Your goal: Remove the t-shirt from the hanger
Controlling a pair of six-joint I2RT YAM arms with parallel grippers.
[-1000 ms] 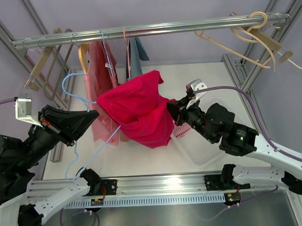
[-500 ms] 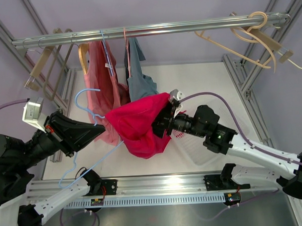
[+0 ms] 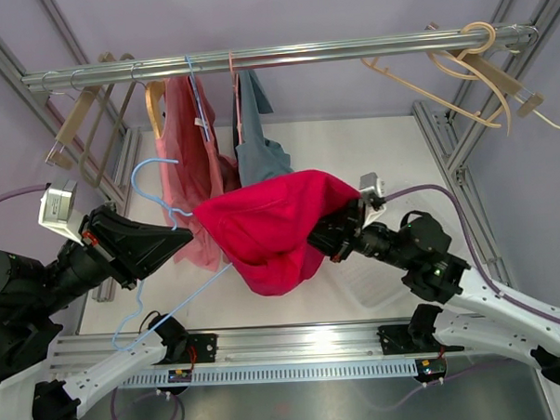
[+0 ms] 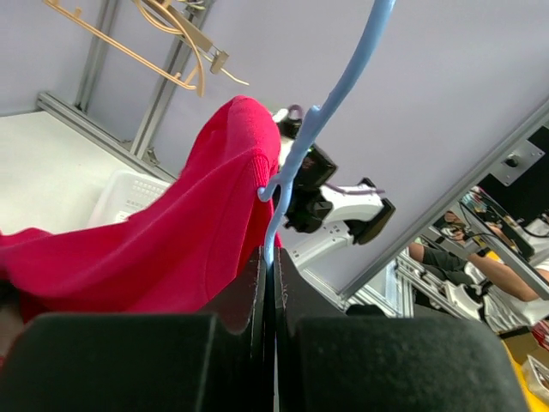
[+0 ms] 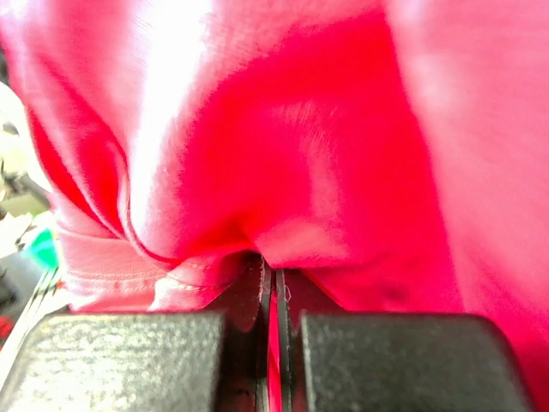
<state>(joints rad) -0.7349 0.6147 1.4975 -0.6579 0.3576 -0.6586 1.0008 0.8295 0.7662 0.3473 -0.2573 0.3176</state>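
A red t-shirt (image 3: 267,231) hangs bunched in mid-air on a light blue wire hanger (image 3: 149,183), whose hook rises at the left and whose lower bar runs down-left. My left gripper (image 3: 181,235) is shut on the hanger's neck (image 4: 279,184), just left of the shirt (image 4: 163,249). My right gripper (image 3: 329,228) is shut on the shirt's right side, and red cloth (image 5: 283,154) fills its wrist view, pinched between the jaws (image 5: 274,283).
A metal rail (image 3: 273,54) crosses the back with a pink garment (image 3: 187,158), a blue-grey garment (image 3: 257,141) and several bare hangers (image 3: 469,67). A white basket (image 3: 371,276) sits on the table under my right arm. Frame posts stand at both sides.
My right gripper has pulled the shirt's right side rightward after dipping left. The shirt has stretched wider. My left gripper and the hanger have shifted slightly.
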